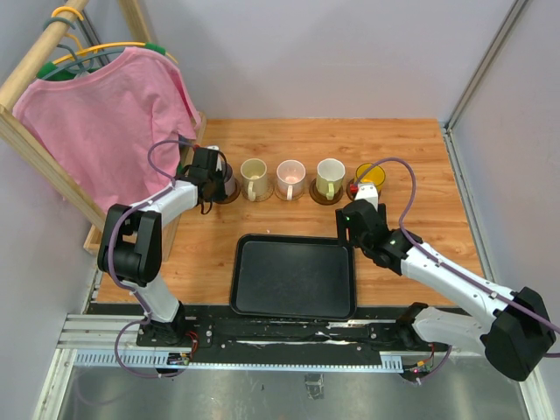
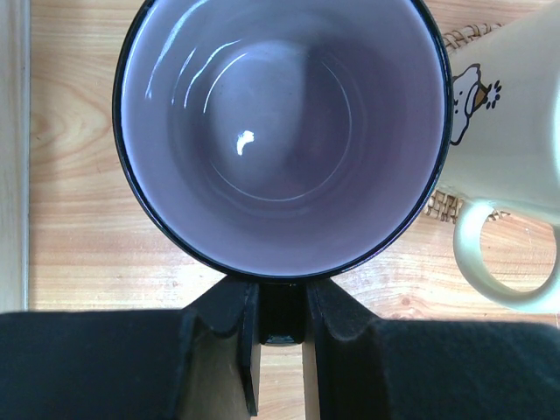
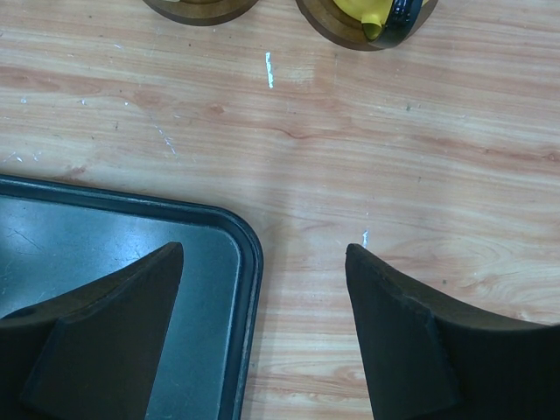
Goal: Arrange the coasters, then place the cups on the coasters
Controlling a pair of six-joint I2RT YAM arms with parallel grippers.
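Five cups stand in a row at the back of the table, each on a brown coaster (image 1: pixel 325 199): greyish purple cup (image 1: pixel 226 182), cream-yellow cup (image 1: pixel 254 178), pale pink cup (image 1: pixel 290 178), pale green cup (image 1: pixel 330 178) and amber cup (image 1: pixel 369 178). My left gripper (image 1: pixel 213 179) is shut on the purple cup's dark handle (image 2: pixel 282 311); the wrist view looks down into that cup (image 2: pixel 280 131), with the cream cup (image 2: pixel 516 157) close on its right. My right gripper (image 3: pixel 262 262) is open and holds nothing, hovering over the tray's far right corner, short of the amber cup (image 3: pixel 372 17).
A black rectangular tray (image 1: pixel 295 276) lies at the front middle. A wooden rack with a pink shirt (image 1: pixel 105 114) on a hanger stands at the left, close to my left arm. Grey walls bound the back and right of the table.
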